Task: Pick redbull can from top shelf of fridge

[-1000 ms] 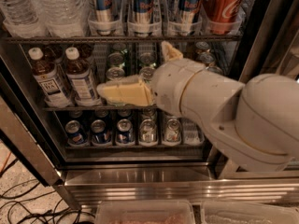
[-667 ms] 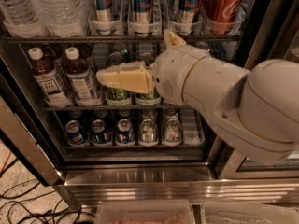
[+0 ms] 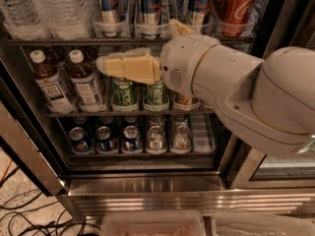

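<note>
The claw [image 3: 129, 68] is inside the open fridge [image 3: 147, 187], in front of the middle rack and just under the top shelf [image 3: 74, 42]. It shows as a cream wedge that points to the left, and the thick white arm [image 3: 236, 87] comes to it from the right side. If the claw is spread or pressed together, I cannot tell from where I stand.

The redbull can [image 3: 150, 5] stands upright on the top shelf, just above the claw, in a clear plastic lane tray. It is apart from the claw. One more blue-and-silver can [image 3: 112, 4] stands above and a little left of the claw, and another one [image 3: 199, 4] above and to the right. Further right on the same shelf is a red cola can [image 3: 236, 4]. High to the left of the claw stand clear water bottles [image 3: 64, 9].

Just below the claw are green cans [image 3: 124, 93] on the middle rack. To the left of it, at about the same height, are two bottles with white caps [image 3: 83, 80]. Well below the claw, on the lowest rack, is a row of small cans [image 3: 107, 137] seen from their tops. On the floor, far down and left, lie dark cables [image 3: 29, 215].
</note>
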`<state>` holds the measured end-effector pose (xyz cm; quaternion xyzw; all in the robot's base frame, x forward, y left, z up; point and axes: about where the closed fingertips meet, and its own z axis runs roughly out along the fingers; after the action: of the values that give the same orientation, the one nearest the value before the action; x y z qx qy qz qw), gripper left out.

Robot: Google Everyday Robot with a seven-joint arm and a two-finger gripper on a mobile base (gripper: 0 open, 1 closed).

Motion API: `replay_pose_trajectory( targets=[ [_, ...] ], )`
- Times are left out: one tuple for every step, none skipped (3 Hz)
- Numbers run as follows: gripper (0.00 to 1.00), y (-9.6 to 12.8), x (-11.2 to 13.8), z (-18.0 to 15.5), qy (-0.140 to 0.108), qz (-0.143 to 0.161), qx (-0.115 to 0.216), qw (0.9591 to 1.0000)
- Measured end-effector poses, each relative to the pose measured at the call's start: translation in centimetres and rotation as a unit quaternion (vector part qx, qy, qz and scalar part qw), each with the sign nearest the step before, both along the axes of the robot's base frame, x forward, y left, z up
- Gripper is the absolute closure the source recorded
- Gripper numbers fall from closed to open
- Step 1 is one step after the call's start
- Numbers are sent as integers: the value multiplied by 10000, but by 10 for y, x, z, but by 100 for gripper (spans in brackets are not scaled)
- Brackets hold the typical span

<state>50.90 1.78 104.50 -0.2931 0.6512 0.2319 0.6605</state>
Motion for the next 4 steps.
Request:
replay_pose_trajectory(
  targets=[
    [0,0,0,0,0,0,0,10000],
    [0,-3,1,-9,31,-291,-12,9996],
    [0,-6,7,-5,-156,-788,-90,9967],
    [0,-6,7,-5,-156,-788,-90,9967]
  ],
)
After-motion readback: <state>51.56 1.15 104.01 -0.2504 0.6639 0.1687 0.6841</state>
